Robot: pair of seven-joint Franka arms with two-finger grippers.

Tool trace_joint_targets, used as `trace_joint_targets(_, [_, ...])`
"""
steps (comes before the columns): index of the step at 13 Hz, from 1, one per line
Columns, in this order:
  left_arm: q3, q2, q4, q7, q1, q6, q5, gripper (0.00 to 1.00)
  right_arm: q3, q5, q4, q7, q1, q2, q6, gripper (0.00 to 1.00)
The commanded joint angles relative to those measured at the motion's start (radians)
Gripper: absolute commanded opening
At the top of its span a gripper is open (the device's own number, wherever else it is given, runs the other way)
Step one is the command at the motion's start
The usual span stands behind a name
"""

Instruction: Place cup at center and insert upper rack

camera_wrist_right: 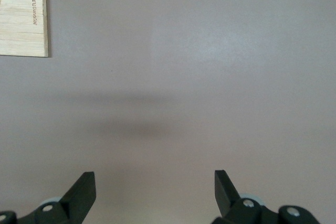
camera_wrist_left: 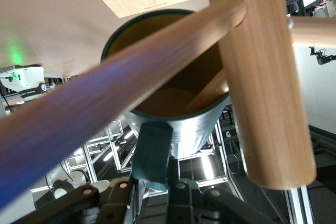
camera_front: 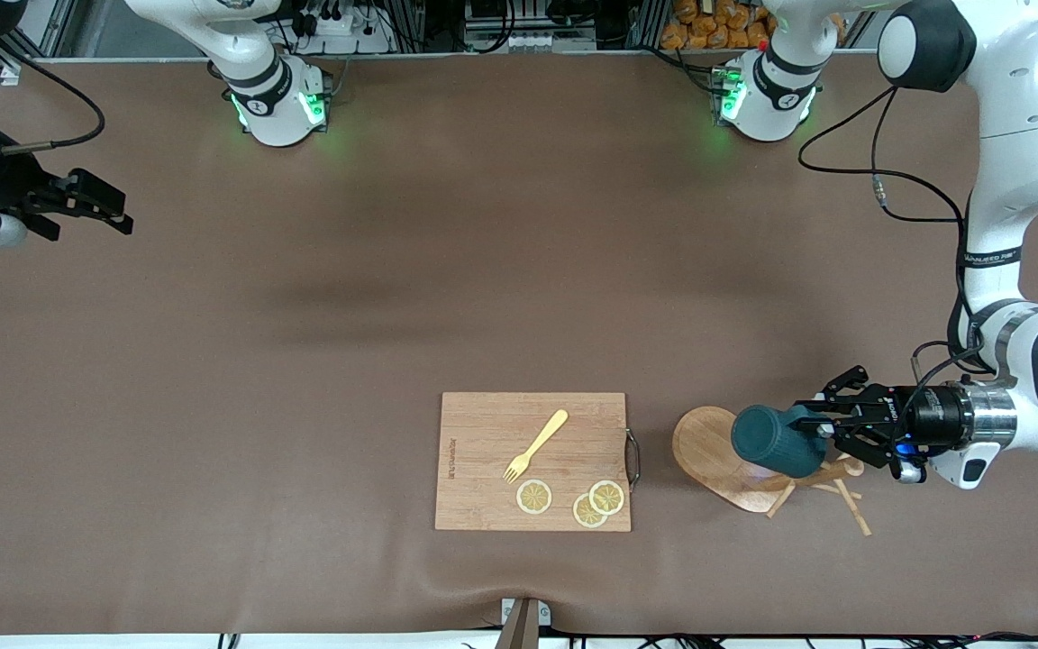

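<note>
The dark teal cup is held on its side above the wooden mug tree. The tree stands upright near the left arm's end of the table, its pegs spread in the air. My left gripper is shut on the cup's handle. In the left wrist view the gripper holds the handle. The cup's tan inside faces the camera, and the tree's post and a peg cross in front of it. My right gripper waits open and empty over bare mat.
A rectangular wooden cutting board lies beside the tree, toward the table's middle and near the front edge. It carries a yellow fork and three lemon slices. Brown mat covers the table.
</note>
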Motion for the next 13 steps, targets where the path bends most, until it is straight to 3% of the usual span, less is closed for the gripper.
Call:
trace_joint_targets(1, [-0.001,0.010,0.015,0.009,-0.005,0.005,-0.019,0.00,0.011,-0.014,-0.015,-0.013,-0.014,-0.018,-0.002,1.00])
trace_joint_targets(13, [0.026,0.008,0.016,0.009,-0.011,0.025,-0.009,0.00,0.011,-0.014,-0.015,-0.013,-0.014,-0.018,-0.004,1.00])
